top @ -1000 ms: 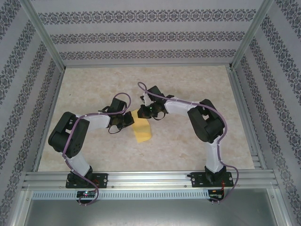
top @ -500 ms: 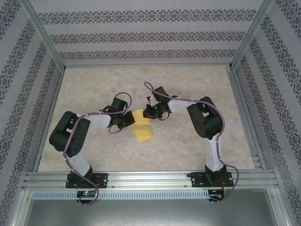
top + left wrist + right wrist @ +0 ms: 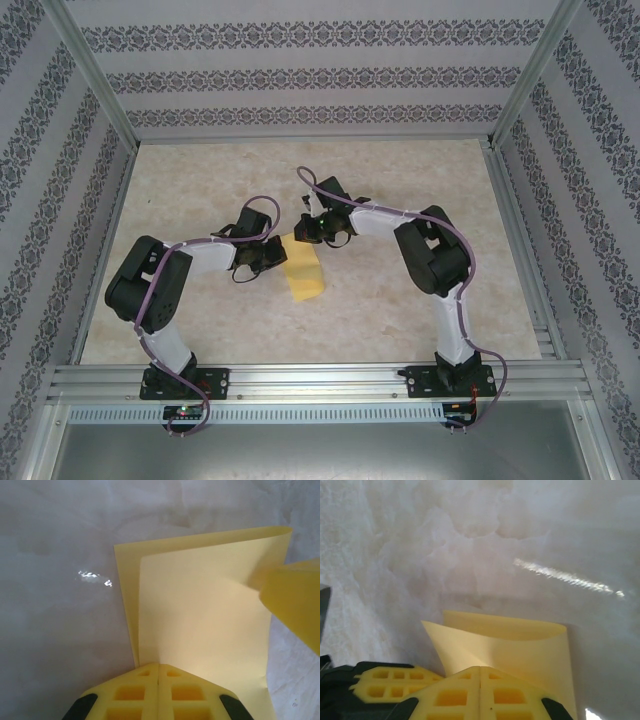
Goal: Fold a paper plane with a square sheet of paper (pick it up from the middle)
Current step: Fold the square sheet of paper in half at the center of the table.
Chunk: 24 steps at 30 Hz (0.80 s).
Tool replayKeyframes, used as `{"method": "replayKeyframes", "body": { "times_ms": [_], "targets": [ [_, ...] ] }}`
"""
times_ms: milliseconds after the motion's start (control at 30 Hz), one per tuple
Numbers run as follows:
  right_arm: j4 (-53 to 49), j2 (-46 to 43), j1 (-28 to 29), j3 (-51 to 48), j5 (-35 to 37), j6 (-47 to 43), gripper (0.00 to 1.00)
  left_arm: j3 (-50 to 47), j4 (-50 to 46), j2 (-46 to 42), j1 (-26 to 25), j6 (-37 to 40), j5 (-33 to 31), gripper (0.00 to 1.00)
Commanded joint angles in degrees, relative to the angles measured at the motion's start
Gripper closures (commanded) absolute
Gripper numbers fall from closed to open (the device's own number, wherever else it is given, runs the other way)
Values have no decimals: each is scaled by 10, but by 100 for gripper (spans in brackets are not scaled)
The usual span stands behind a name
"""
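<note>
One yellow sheet of paper (image 3: 303, 272) is lying near the middle of the table (image 3: 420, 180). It is doubled over into a longish strip, with one layer sitting slightly shy of the other, so a narrow margin is showing along one edge. The left arm (image 3: 160, 285) and the right arm (image 3: 435, 262) are bending in over it, one from each side.

The left fingers (image 3: 134, 694) are clenched tight together and are bearing on the strip at its 9 o'clock side. The right fingers (image 3: 451, 698) are likewise clenched and are sitting at its 12 o'clock end. Neither pair seems to be pinching the paper. I am guessing they are pressing their closed tips onto it, one pinning the layers so nothing is sliding, the other leaning on the fold to sharpen it. How firmly the tips are touching I cannot tell.

Counting up, I am seeing one sheet, two visible layers, two arms and two pairs of fingers. Nothing is looking like a pointed plane yet, so I am judging the folding to be at an early stage.
</note>
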Motion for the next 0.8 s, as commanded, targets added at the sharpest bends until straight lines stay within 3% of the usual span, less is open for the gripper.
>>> {"method": "replayKeyframes", "body": {
  "times_ms": [0,367,767],
  "targets": [
    [-8,29,-9,22,24,6,99,-30,-112,55,-8,5,-64,100],
    [-7,30,-53,37,81,34,96,-34,-116,55,-9,6,-64,100],
    [9,-104,-9,-101,-1,3,94,-29,-113,56,-9,6,-62,100]
  ]
}}
